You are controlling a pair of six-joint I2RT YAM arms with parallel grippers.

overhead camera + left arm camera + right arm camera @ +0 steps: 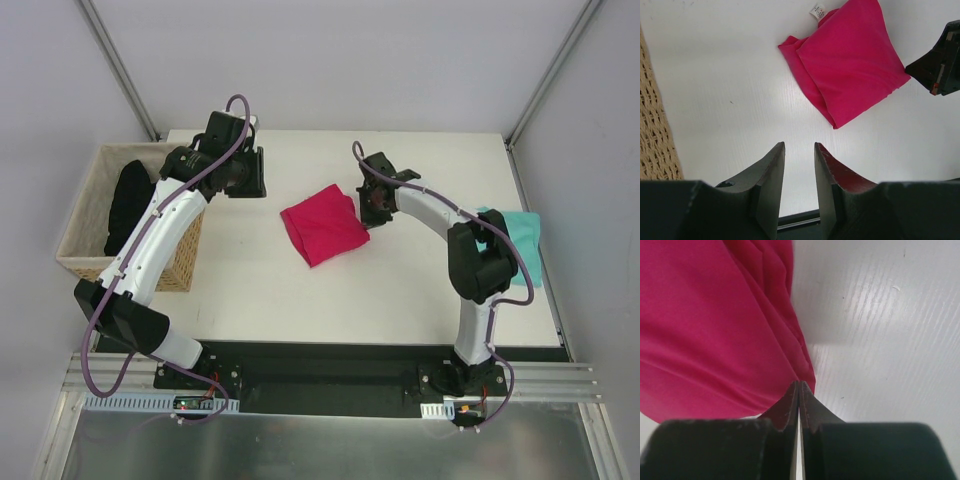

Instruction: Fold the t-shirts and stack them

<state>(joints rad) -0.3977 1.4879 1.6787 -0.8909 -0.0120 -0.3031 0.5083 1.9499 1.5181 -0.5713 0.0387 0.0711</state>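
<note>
At mid bench (250, 270), pink shirt (322, 228) lies folded nearly square, its 3 o'clock corner pinched in the closed right tool (799, 386); left tool (799, 148) part-open, empty.

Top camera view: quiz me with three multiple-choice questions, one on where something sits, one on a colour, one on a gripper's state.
1. Where does the teal t-shirt lie?
A in the basket
B at the table's right edge
C on the pink t-shirt

2. What colour is the garment in the basket?
A black
B teal
C white

3. How do the right gripper's jaws stand?
A wide open
B around the basket's rim
C shut

Answers:
1 B: it lies at that edge, apart from the pink t-shirt.
2 A: a black garment lies inside.
3 C: the fingertips meet at the pink t-shirt's corner.
</note>
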